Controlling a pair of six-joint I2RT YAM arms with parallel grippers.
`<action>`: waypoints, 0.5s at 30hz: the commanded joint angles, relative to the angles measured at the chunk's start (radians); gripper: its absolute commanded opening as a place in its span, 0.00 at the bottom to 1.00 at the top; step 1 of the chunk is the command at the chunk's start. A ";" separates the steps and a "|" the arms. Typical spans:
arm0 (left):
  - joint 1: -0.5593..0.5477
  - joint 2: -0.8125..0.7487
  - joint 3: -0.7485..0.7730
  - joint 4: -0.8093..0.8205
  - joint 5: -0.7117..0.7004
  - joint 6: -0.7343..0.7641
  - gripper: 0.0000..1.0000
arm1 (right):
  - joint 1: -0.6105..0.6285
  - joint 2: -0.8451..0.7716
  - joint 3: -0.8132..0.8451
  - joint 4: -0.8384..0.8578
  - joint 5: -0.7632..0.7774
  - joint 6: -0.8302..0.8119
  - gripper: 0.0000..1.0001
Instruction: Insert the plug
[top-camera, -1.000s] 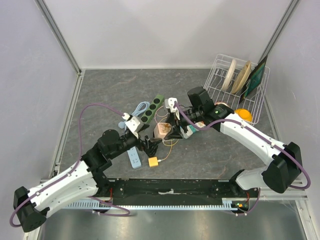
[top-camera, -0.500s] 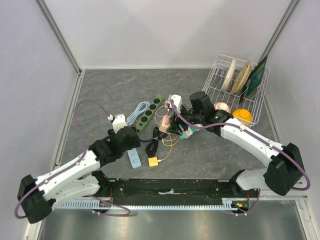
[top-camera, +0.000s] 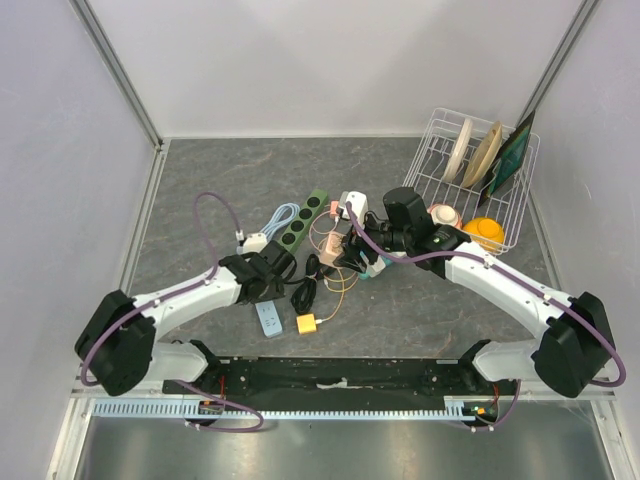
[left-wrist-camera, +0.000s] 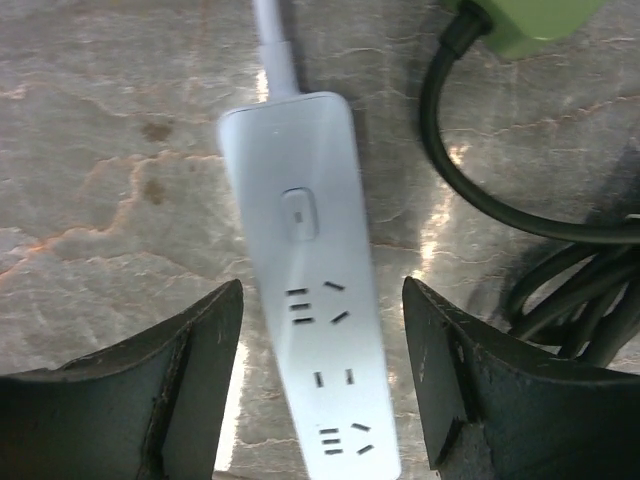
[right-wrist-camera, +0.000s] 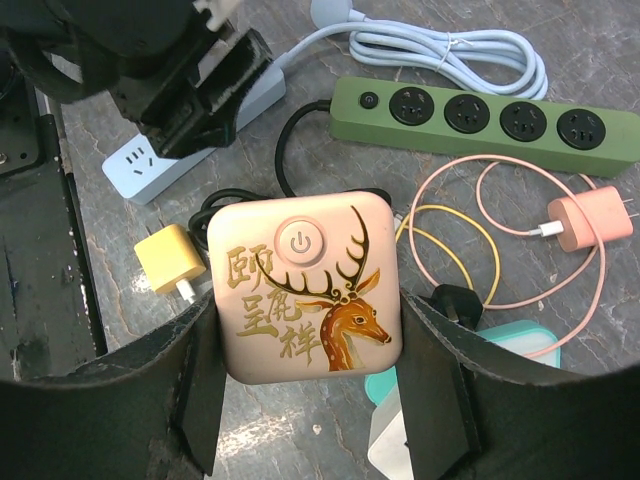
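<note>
1. The left gripper (left-wrist-camera: 322, 290) stands open astride the white power strip (left-wrist-camera: 315, 340), with a narrow gap along each long edge.
2. The right gripper (right-wrist-camera: 308, 330) clamps two opposite sides of the pink deer-printed device (right-wrist-camera: 300, 270).
3. The black plug (right-wrist-camera: 455, 300) lies just beside the right gripper's finger, partly hidden.
4. The marbled stone table (left-wrist-camera: 100, 150) is bare left of the strip. On its right, the black cable (left-wrist-camera: 470, 190) coils close.
5. The white strip is smooth glossy plastic with rounded corners. The green power strip (right-wrist-camera: 485, 125) is long and matte, with four round sockets. The device is a rounded square.
</note>
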 joint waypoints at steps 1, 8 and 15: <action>0.003 0.074 0.071 0.090 0.064 0.071 0.67 | 0.003 -0.033 -0.004 0.062 -0.018 0.011 0.00; 0.001 0.191 0.127 0.187 0.108 0.236 0.33 | 0.006 -0.053 -0.021 0.063 -0.007 0.010 0.00; 0.001 0.246 0.153 0.368 0.206 0.462 0.24 | 0.037 -0.048 -0.034 0.060 0.010 0.008 0.00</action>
